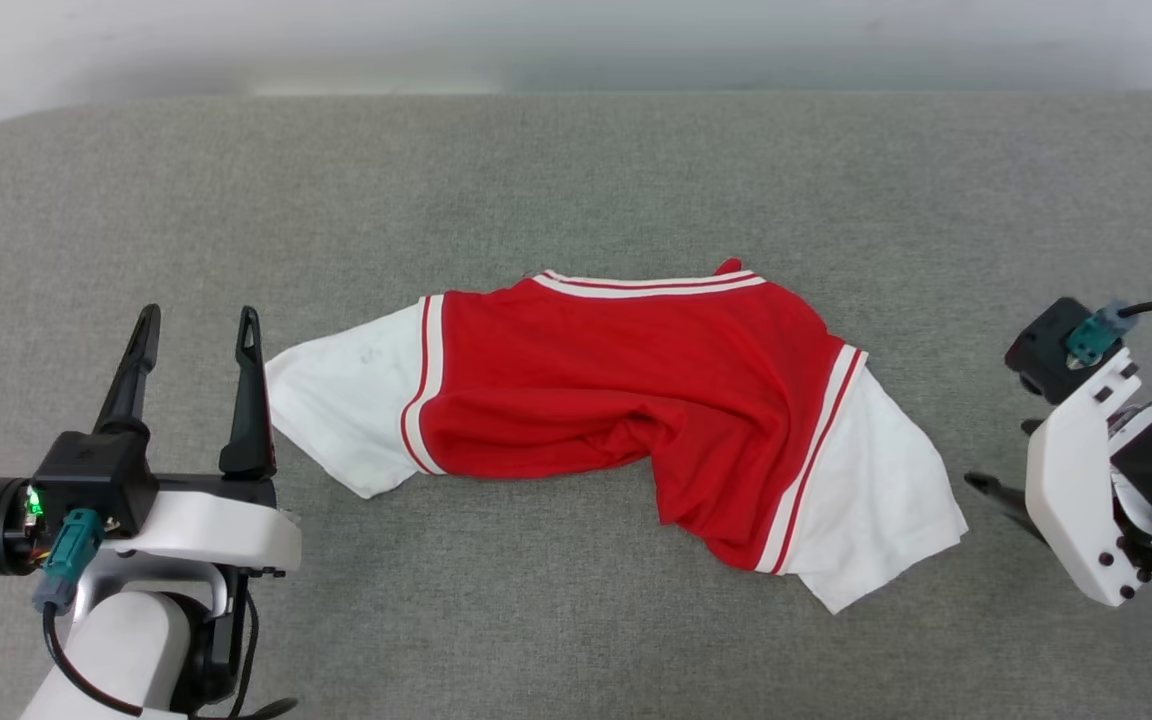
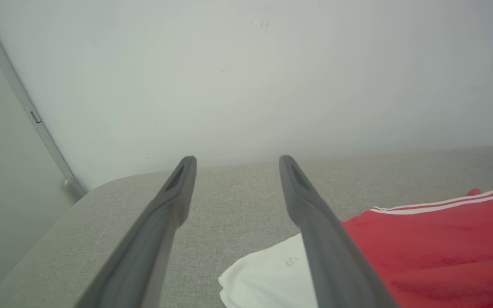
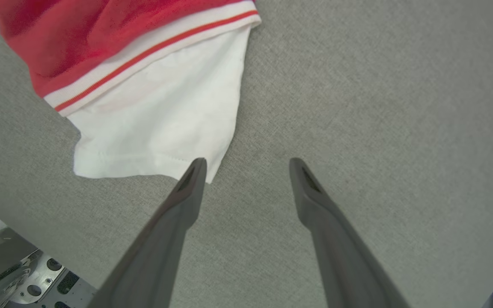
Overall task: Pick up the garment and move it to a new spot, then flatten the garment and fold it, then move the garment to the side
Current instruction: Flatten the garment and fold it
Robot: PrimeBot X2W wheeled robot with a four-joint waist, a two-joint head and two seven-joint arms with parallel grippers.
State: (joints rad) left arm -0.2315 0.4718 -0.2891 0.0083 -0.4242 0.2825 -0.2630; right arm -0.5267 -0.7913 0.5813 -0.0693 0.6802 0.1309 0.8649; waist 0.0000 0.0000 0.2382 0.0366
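The garment [image 1: 626, 385], a red jersey with white sleeves and striped trim, lies crumpled across the middle of the grey padded table [image 1: 576, 170], plain red side up. My left gripper [image 1: 198, 322] stands open just left of its left white sleeve [image 2: 268, 280], nothing between the fingers. In the left wrist view the open left gripper [image 2: 237, 159] points over the table toward the wall. My right gripper [image 3: 247, 161] hangs open above the table, its left fingertip by the corner of the right white sleeve [image 3: 161, 128]. In the head view one dark right finger [image 1: 1001, 497] shows right of that sleeve.
A pale wall [image 1: 576, 40] runs behind the table's far edge. The table's rounded far left corner [image 2: 96, 188] shows in the left wrist view. Part of the robot's metal base [image 3: 11, 278] lies at the lower left of the right wrist view.
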